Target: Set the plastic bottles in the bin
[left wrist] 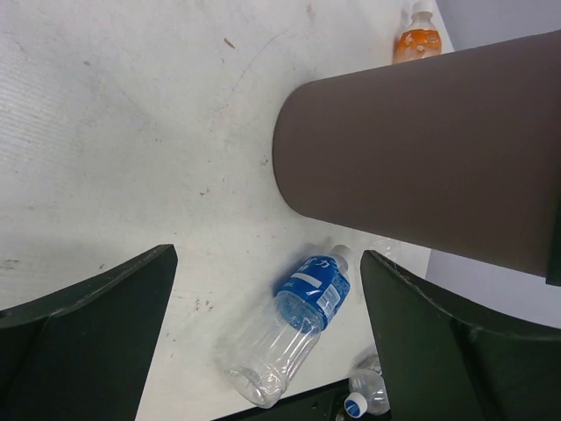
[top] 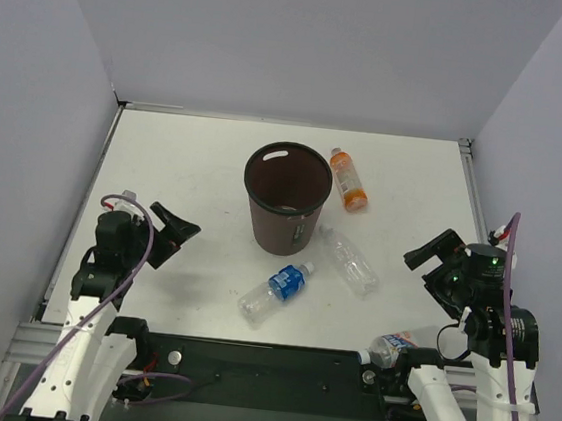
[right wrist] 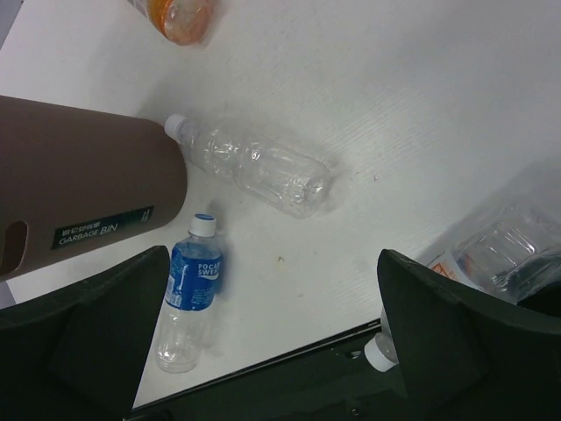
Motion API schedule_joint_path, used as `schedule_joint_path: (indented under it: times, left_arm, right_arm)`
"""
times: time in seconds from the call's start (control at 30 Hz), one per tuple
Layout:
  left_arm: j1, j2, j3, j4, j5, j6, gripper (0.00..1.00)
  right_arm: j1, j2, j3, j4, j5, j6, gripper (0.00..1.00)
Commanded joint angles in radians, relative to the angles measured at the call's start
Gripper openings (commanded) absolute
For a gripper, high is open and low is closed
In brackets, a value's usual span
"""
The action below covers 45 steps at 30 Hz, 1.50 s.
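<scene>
The dark brown bin stands upright mid-table. The orange bottle lies just right of its rim. The plain clear bottle lies at the bin's near right. The blue-label bottle lies in front of the bin. The whitish-label bottle lies at the table's near edge by the right arm's base. My left gripper is open and empty, left of the bin. My right gripper is open and empty, right of the clear bottle. The left wrist view shows the bin and the blue-label bottle.
Grey walls enclose the table on the left, back and right. The black frame rail runs along the near edge. In the right wrist view the clear bottle has its cap against the bin, and the blue-label bottle lies below.
</scene>
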<state>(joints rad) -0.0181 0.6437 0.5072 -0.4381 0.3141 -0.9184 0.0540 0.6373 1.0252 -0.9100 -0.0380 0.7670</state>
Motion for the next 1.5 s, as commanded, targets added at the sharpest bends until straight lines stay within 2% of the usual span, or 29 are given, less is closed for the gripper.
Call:
schedule_joint_path:
  times: [0.0,0.2,0.3,0.4,0.43,0.53,0.57,0.6,0.8,0.87,1.07,1.13,1.3,1.37,1.47]
  left_arm:
    - [0.000,-0.053,0.022,-0.036,-0.027,0.001,0.97]
    - [0.000,-0.061,-0.006,-0.025,0.003,0.000,0.97]
    - [-0.003,-0.070,-0.025,0.053,0.063,-0.007,0.97]
    - [-0.035,-0.047,0.002,0.033,0.068,0.025,0.97]
    - [-0.054,-0.042,0.026,-0.002,0.057,0.056,0.97]
    - [-0.155,-0.029,0.051,-0.062,-0.007,0.095,0.97]
    - [-0.186,-0.027,0.063,-0.074,-0.056,0.096,0.97]
    - [-0.260,-0.026,0.068,-0.086,-0.075,0.099,0.97]
    - [-0.520,0.008,0.065,-0.119,-0.214,0.165,0.97]
    - [-0.563,0.049,0.068,-0.108,-0.231,0.222,0.97]
    - [-0.770,0.171,0.105,-0.079,-0.354,0.274,0.97]
    - [-0.819,0.177,0.103,-0.085,-0.412,0.273,0.97]
    - [-0.824,0.073,0.065,-0.068,-0.406,0.265,0.97]
    - [-0.824,0.024,0.056,-0.071,-0.406,0.265,0.97]
    - [-0.826,-0.013,0.056,-0.088,-0.406,0.265,0.97]
  right_arm:
    - [0.018,0.002,0.010,-0.055,0.035,-0.008,1.00]
    - [0.027,0.005,0.022,-0.066,0.035,-0.012,1.00]
    - [0.026,0.002,0.044,-0.069,0.035,-0.056,1.00]
    - [0.026,0.012,0.021,-0.063,-0.025,-0.092,1.00]
    - [0.026,0.018,0.009,-0.046,-0.089,-0.115,1.00]
    - [0.030,0.044,-0.053,-0.005,-0.170,-0.127,0.99]
    - [0.038,0.059,-0.068,0.019,-0.237,-0.141,0.96]
    - [0.058,0.067,-0.092,0.061,-0.250,-0.147,0.95]
    - [0.291,0.206,-0.128,0.190,-0.079,-0.208,0.93]
    - [0.352,0.270,-0.137,0.229,-0.028,-0.268,0.91]
    - [0.377,0.380,-0.195,0.413,0.081,-0.414,0.87]
    - [0.376,0.395,-0.243,0.531,0.050,-0.469,0.87]
    - [0.372,0.510,-0.347,0.719,-0.022,-0.494,0.86]
    - [0.374,0.574,-0.349,0.776,-0.065,-0.483,0.84]
    - [0.386,0.672,-0.321,0.778,-0.047,-0.476,0.82]
